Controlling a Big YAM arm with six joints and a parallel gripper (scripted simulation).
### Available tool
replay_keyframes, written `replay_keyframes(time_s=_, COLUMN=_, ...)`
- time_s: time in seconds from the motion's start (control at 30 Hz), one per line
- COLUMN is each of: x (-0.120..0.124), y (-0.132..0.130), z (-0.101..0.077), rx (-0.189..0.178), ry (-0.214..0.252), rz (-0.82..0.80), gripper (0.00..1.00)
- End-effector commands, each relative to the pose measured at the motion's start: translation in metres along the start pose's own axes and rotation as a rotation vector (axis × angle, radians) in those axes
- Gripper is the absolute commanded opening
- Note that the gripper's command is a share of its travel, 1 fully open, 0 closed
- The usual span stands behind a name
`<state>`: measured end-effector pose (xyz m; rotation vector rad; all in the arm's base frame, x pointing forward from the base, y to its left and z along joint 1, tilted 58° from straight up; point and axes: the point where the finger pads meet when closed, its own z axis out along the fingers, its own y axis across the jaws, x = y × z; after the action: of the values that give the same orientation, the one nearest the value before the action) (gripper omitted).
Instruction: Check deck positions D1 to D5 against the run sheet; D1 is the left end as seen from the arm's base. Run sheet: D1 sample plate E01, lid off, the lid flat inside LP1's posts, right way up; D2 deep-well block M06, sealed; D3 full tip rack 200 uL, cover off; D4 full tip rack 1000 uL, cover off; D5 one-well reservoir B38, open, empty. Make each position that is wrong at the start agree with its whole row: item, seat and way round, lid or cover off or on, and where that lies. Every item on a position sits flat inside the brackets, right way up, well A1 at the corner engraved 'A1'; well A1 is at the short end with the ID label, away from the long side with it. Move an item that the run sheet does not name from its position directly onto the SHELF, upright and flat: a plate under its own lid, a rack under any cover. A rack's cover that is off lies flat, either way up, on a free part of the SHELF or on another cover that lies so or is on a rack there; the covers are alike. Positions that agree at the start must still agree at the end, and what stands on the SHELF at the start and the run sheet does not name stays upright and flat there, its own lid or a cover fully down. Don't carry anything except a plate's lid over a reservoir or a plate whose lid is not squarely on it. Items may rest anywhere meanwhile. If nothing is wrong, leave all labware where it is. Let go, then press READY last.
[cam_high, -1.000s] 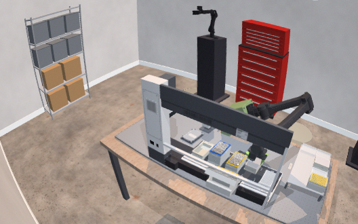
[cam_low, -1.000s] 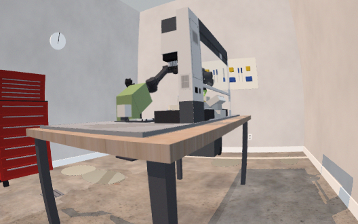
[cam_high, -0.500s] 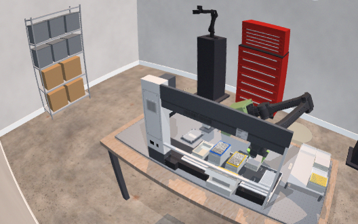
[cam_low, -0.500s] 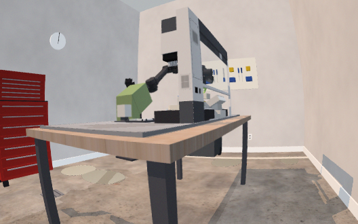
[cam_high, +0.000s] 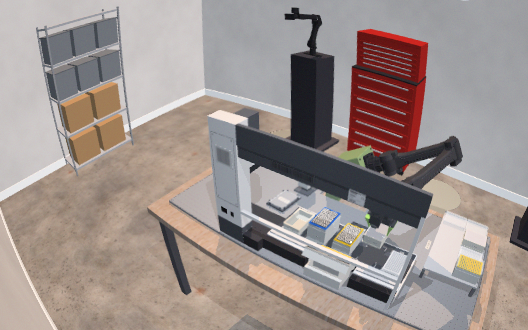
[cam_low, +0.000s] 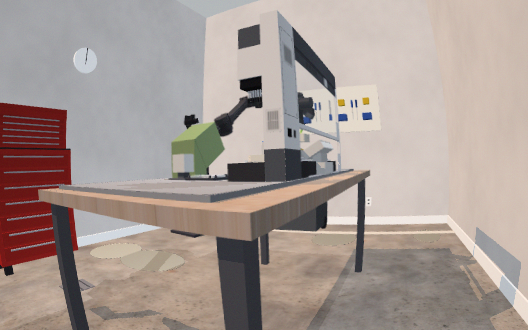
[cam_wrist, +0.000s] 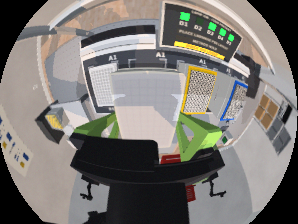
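On the worktop (cam_high: 210, 239) stands a gantry frame (cam_high: 225, 150) over a row of labware: a reservoir (cam_high: 299, 220), then two tip racks (cam_high: 324, 220) (cam_high: 348, 236) beside it. The shelf (cam_high: 450, 245) lies beyond the row's far end, carrying another rack (cam_high: 470, 266). A tool chest (cam_high: 387, 90) stands behind.

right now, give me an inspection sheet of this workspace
surface: wooden table with dark legs, topped by a grey mat.
job's things: blue-framed tip rack and yellow-framed tip rack uncovered on the deck; open cream tray beside them; pale shelf holding another yellow rack.
clutter: nothing seen.
grippers: green-fingered gripper under the dark gantry beam, shut on a pale rectangular labware item.
cables: nothing seen.
surroundings: red tool chest, metal shelf rack, black pedestal.
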<state>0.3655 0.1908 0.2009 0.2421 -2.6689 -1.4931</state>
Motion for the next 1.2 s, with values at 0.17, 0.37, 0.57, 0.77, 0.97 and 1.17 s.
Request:
replay_keyframes(time_s=0.17, x=-0.014, y=0.003, z=-0.038, rx=0.005, ry=-0.054, rz=-0.029, gripper=0.0)
replay_keyframes(time_s=0.37, x=-0.015, y=0.001, z=-0.043, rx=0.005, ry=-0.05, rz=-0.022, gripper=0.0)
replay_keyframes(time_s=0.57, x=-0.01, y=0.0, z=-0.047, rx=0.005, ry=-0.049, rz=-0.02, gripper=0.0)
replay_keyframes(time_s=0.77, x=-0.01, y=0.0, z=-0.047, rx=0.004, ry=-0.049, rz=-0.02, gripper=0.0)
replay_keyframes(time_s=0.97, x=-0.01, y=0.0, z=-0.047, rx=0.004, ry=-0.049, rz=-0.018, gripper=0.0)
replay_keyframes(time_s=1.17, x=-0.01, y=0.0, z=-0.047, rx=0.004, ry=-0.049, rz=-0.018, gripper=0.0)
